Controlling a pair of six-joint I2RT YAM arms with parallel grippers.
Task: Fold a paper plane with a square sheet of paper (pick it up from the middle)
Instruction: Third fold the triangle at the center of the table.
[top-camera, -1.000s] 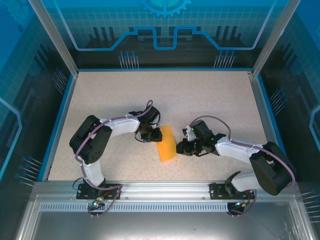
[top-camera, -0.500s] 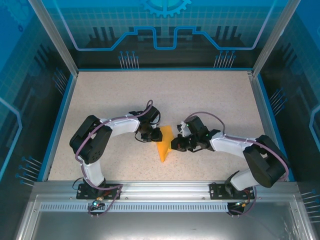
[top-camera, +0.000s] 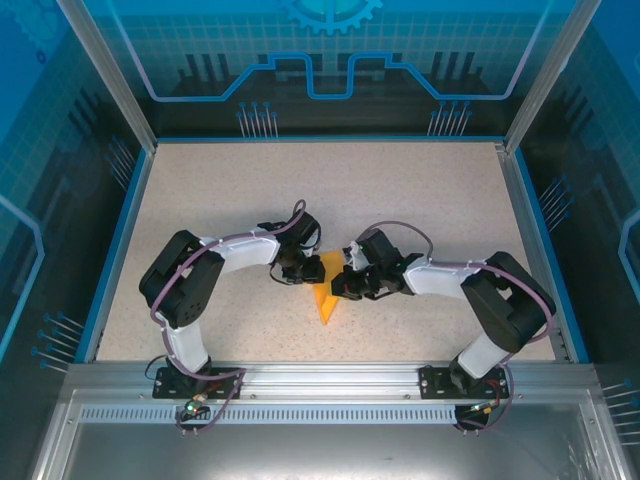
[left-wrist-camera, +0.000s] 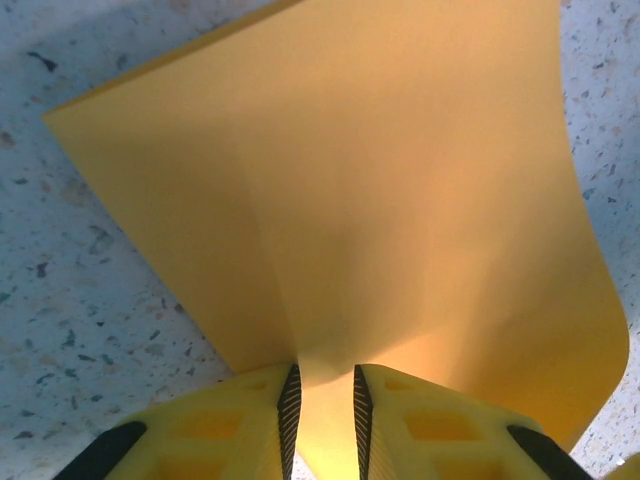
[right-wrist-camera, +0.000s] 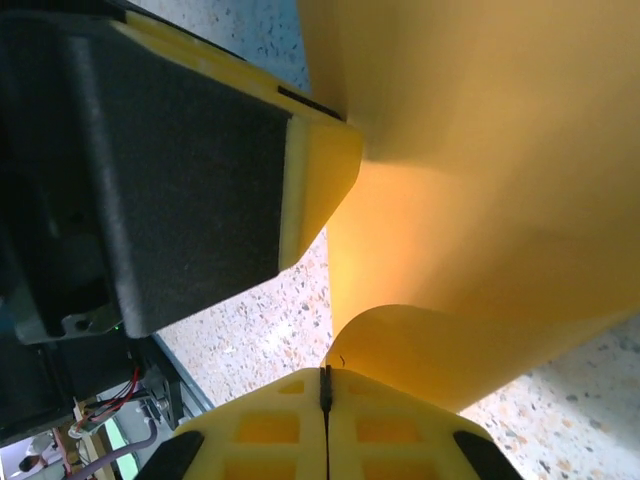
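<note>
The square sheet of paper (top-camera: 326, 302) is orange and stands bent up into a narrow pointed shape at the table's middle front, between both grippers. My left gripper (top-camera: 303, 272) is at its left edge. In the left wrist view the paper (left-wrist-camera: 380, 200) rises in a curve and runs down between the left gripper's (left-wrist-camera: 321, 372) pads, which stand a narrow gap apart with paper in it. My right gripper (top-camera: 345, 284) is at the sheet's right side. Its jaws (right-wrist-camera: 325, 372) are pressed together on a curled-over edge of the paper (right-wrist-camera: 480, 150). The left gripper's finger (right-wrist-camera: 320, 180) is close by.
The speckled table (top-camera: 400, 190) stretches bare behind and beside the arms. A blue rim (top-camera: 115, 260) bounds it on the left, right and back. An aluminium rail (top-camera: 320, 375) with both arm bases runs along the near edge.
My right gripper has moved left toward the left gripper, carrying the paper's right edge over. The sheet looks narrower and more pointed from above. The left arm has stayed put.
</note>
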